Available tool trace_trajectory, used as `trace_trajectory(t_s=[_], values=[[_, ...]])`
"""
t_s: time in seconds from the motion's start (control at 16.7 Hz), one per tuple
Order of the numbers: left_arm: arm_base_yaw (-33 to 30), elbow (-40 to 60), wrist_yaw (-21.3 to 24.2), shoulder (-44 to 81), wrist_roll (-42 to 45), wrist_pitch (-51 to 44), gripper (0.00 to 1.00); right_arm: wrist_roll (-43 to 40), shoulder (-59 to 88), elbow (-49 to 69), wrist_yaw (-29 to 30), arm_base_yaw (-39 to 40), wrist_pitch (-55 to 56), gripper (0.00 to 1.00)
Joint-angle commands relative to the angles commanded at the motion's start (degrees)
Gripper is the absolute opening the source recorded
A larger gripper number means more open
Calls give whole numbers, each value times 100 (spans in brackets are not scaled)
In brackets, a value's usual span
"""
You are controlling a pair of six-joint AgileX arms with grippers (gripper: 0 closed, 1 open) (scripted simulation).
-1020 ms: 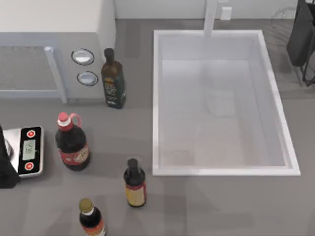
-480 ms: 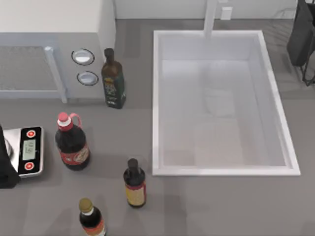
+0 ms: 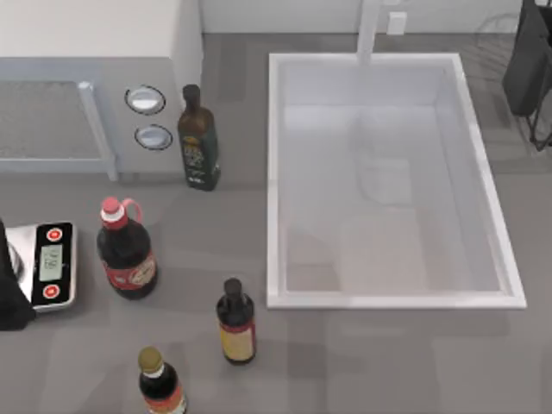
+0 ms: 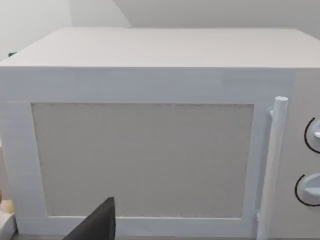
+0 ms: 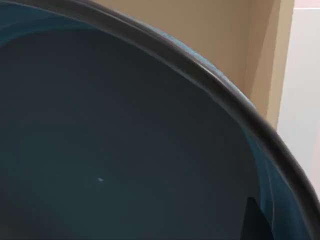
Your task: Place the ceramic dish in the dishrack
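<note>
The ceramic dish looms close in the right wrist view, glossy teal-blue inside with a dark rim, tilted against a tan wall. My right gripper hangs at the table's far right corner and is shut on the dish; one dark fingertip lies against the inside near the rim. Thin wires of the dishrack show faintly just left of that gripper. My left arm is parked at the left edge, facing the microwave.
A big white sink takes up the middle right. The microwave stands far left, an olive-oil bottle beside it. A scale and three dark bottles occupy the near left.
Almost nothing has moved. The right arm holds its place at the far right corner, with only a slight shift in the faint wire lines beside it.
</note>
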Motion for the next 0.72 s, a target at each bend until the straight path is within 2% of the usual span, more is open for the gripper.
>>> trace_trajectory(t_s=[0.42,0.72], values=[[0,0,0,0,0,0,100,-25,2330,-566,989,954,3025,0],[0,0,0,0,0,0,100,-9,3047,-821,1382,1344,3885,0]])
